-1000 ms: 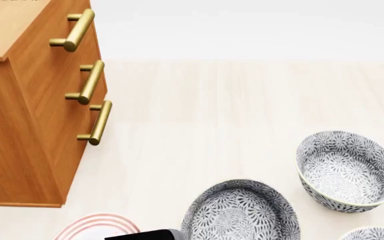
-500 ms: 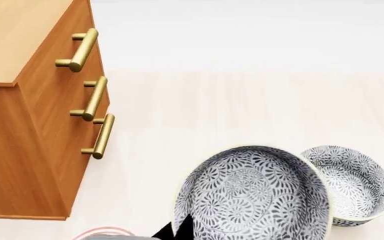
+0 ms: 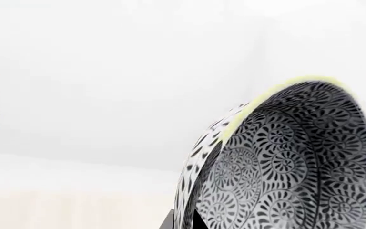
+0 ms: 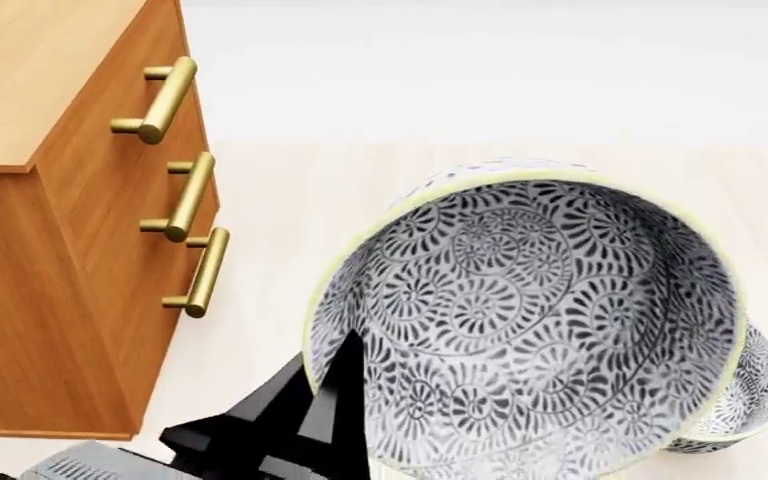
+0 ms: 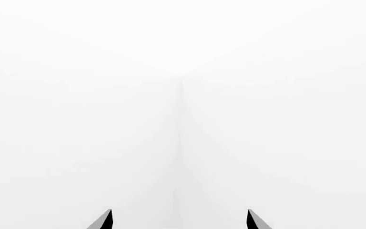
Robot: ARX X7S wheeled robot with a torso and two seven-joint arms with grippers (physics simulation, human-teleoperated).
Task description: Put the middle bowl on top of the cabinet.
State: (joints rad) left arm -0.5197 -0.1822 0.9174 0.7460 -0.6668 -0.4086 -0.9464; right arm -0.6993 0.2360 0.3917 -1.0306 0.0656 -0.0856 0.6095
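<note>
Gripping the middle bowl (image 4: 531, 320) by its left rim, the left gripper (image 4: 337, 385) holds it tilted in the air beside the cabinet (image 4: 51, 200). Another bowl (image 4: 744, 390) lies behind it. The right gripper (image 5: 179, 220) points at blank white, fingers spread and empty.

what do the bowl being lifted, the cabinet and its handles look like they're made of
The middle bowl looks like glazed ceramic: white with a dense dark-grey floral print and a pale rim.

The cabinet looks like orange-brown wood with visible grain and a lighter top.

The handles look like brass or brass-coloured metal with a soft sheen.

These are simulator renders, so the look is all there is to go on.
</note>
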